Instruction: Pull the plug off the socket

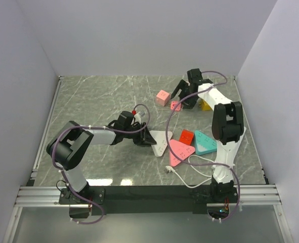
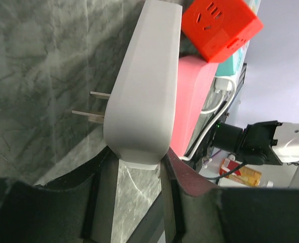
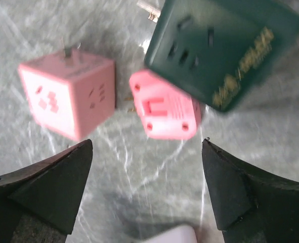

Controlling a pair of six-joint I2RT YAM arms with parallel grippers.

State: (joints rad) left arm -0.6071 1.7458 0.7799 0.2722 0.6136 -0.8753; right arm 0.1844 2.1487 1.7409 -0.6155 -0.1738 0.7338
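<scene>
Jaws on your right gripper [image 3: 145,152] stand wide apart with nothing between them, hovering over the marble table [image 3: 154,202] toward its far right. Below them you see the small pink plug [image 3: 164,111] lying loose on the tabletop, its prongs turned toward the pink cube adapter [image 3: 68,98] just beside it on the left. The dark green socket block [image 3: 220,50] sits just beside the plug on the upper right, and through the blur you cannot tell whether those two touch. Your left gripper [image 2: 136,169] is clamped on the near end of a white adapter [image 2: 146,76], one finger on each side, with three metal prongs [image 2: 91,104] sticking out of its flank over the table. Past it you have a red cube socket [image 2: 220,28] and a pink triangular strip [image 2: 189,106]; from overhead, a teal strip [image 1: 205,143] lies next to those
</scene>
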